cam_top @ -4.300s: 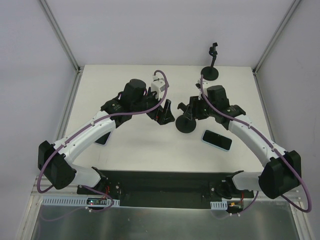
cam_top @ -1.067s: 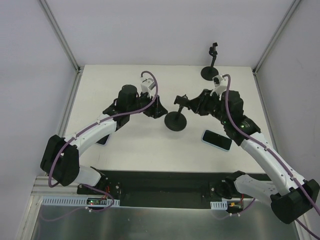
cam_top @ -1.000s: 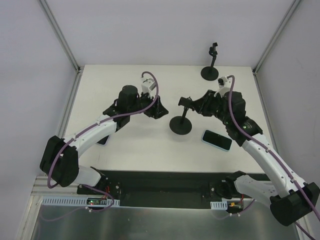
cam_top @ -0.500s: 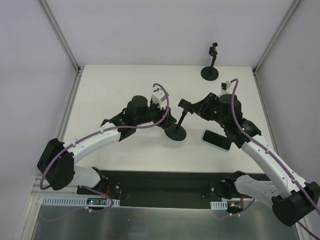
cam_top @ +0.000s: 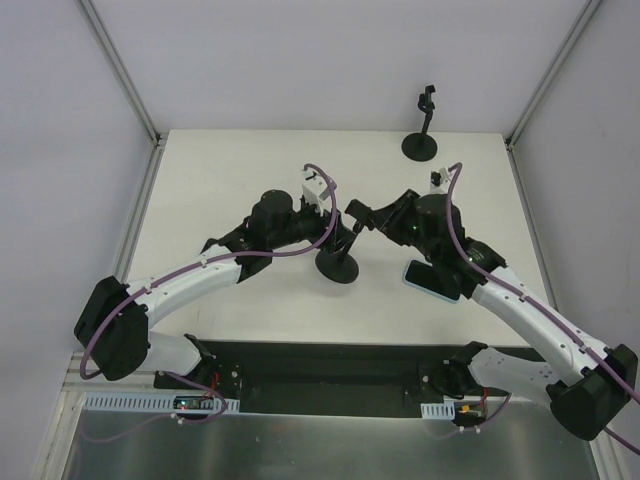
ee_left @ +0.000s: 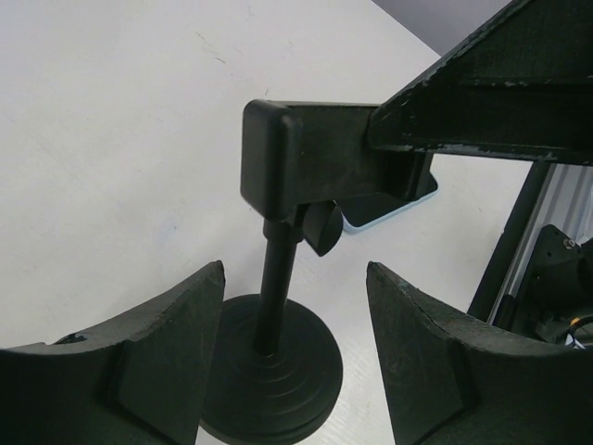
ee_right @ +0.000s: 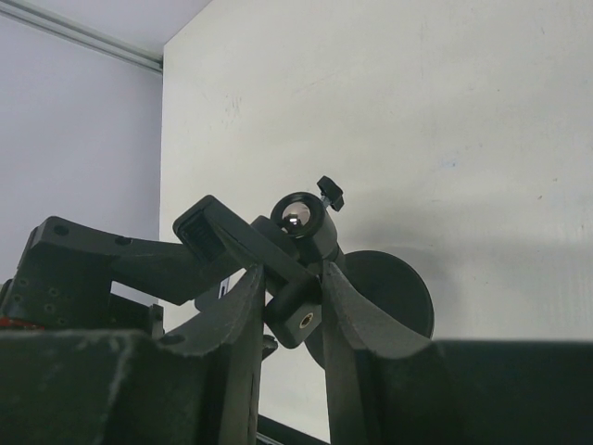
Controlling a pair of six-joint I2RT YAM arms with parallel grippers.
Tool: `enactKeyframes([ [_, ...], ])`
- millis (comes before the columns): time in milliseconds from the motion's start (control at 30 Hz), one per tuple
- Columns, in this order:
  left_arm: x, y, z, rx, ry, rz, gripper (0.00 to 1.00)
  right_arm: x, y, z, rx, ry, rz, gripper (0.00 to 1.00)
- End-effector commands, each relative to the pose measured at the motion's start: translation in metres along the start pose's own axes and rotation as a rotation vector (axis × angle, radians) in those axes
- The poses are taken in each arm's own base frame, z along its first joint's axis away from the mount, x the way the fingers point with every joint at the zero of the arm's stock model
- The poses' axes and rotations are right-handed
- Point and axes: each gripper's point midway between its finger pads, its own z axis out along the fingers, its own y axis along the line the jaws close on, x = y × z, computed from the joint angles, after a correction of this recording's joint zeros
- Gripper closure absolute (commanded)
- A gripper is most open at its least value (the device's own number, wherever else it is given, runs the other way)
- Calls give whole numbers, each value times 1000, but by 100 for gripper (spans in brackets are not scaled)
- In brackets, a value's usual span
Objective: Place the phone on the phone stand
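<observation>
Phone stand (cam_top: 337, 266) pinched at its head by right gripper (ee_right: 291, 276), left gripper (ee_left: 295, 273) spread near its post.

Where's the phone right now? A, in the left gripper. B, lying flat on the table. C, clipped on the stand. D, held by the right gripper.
B: the phone lies flat on the table, and the right gripper grips only the phone stand, which carries no phone.
</observation>
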Motion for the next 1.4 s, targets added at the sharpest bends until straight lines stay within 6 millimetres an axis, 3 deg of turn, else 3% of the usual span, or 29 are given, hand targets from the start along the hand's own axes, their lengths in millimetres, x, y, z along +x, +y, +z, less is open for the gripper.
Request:
enactKeyframes([
  [0,-24,-13,1,59,-70,17,39,-32,52,-4,-166,-129,132,100],
  [267,-23,-10,5,45,-65,7,54,-30,67,-4,-202,-132,154,99],
  [533,-23,-5,6,24,-68,2,57,-23,78,-6,-231,-116,165,100],
  [867,-25,12,0,-51,-62,7,95,-12,77,-13,-270,-76,124,100],
  [933,-26,14,0,-64,-63,10,96,-2,73,-14,-297,-46,69,99],
  [1133,-19,31,4,-107,-40,-44,99,0,70,-26,-409,6,-81,100],
  [1300,-5,35,16,-67,-1,-132,99,8,70,-23,-516,5,-292,100],
  [1367,2,41,19,-72,12,-166,99,20,57,-17,-526,12,-330,100],
])
